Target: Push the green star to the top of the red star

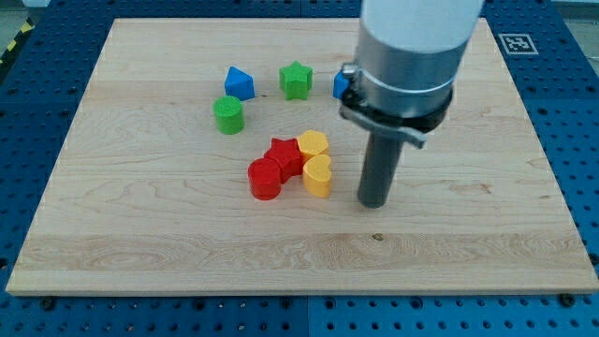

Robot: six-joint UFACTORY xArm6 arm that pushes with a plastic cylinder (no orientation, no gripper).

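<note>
The green star (296, 80) lies near the view's top centre of the wooden board (140, 225). The red star (283, 153) lies below it at the board's middle, touching a red cylinder (265, 179) at its lower left and a yellow block (313, 145) at its right. My tip (374, 203) rests on the board to the right of the red star cluster, right of a second yellow block (318, 176), and well below and right of the green star.
A blue block (238, 83) and a green cylinder (227, 114) lie left of the green star. Another blue block (343, 84) is partly hidden behind the arm. The arm's wide grey body (412, 47) covers the board's upper right.
</note>
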